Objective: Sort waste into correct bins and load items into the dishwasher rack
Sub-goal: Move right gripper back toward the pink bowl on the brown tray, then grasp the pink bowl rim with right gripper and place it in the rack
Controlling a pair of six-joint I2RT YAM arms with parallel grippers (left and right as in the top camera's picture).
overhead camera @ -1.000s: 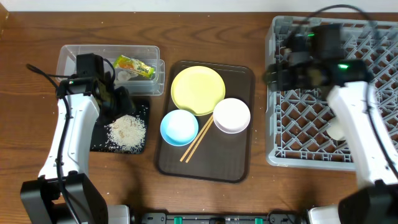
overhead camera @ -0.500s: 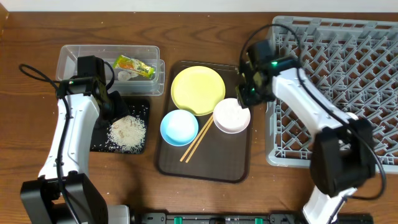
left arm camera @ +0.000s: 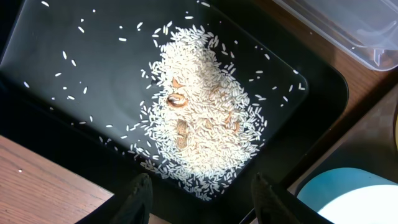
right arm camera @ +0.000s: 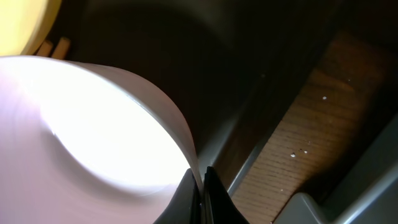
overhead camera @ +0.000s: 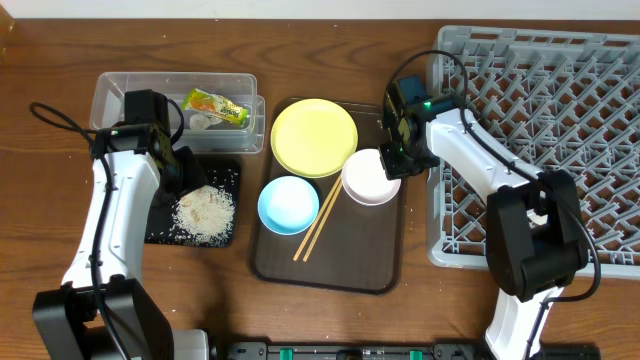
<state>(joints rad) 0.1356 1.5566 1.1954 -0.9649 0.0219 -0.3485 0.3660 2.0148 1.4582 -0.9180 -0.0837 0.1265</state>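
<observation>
My right gripper point(overhead camera: 393, 160) is shut on the right rim of the white bowl point(overhead camera: 368, 178), which sits on the brown serving tray point(overhead camera: 380, 265). In the right wrist view the jaws point(right arm camera: 200, 193) pinch the thin bowl wall point(right arm camera: 93, 137). The yellow plate point(overhead camera: 314, 137), light blue bowl point(overhead camera: 289, 203) and two chopsticks point(overhead camera: 318, 225) share that tray. My left gripper point(left arm camera: 202, 193) hangs open over the black tray point(overhead camera: 160, 232) and its heap of rice point(left arm camera: 199, 118). The yellow-green wrapper point(overhead camera: 215, 105) and a white scrap point(overhead camera: 200, 122) lie in the clear tub point(overhead camera: 120, 95).
The grey dishwasher rack point(overhead camera: 540, 140) fills the right side, its left wall close to my right gripper. A strip of bare wooden table point(right arm camera: 298, 137) separates the brown tray from the rack corner point(right arm camera: 311, 208). The light blue bowl's rim point(left arm camera: 348, 193) shows beside the black tray.
My right arm swung from over the rack to the white bowl and shut on its rim. The bowl and yellow plate shifted slightly away from me. The left arm stayed put.
</observation>
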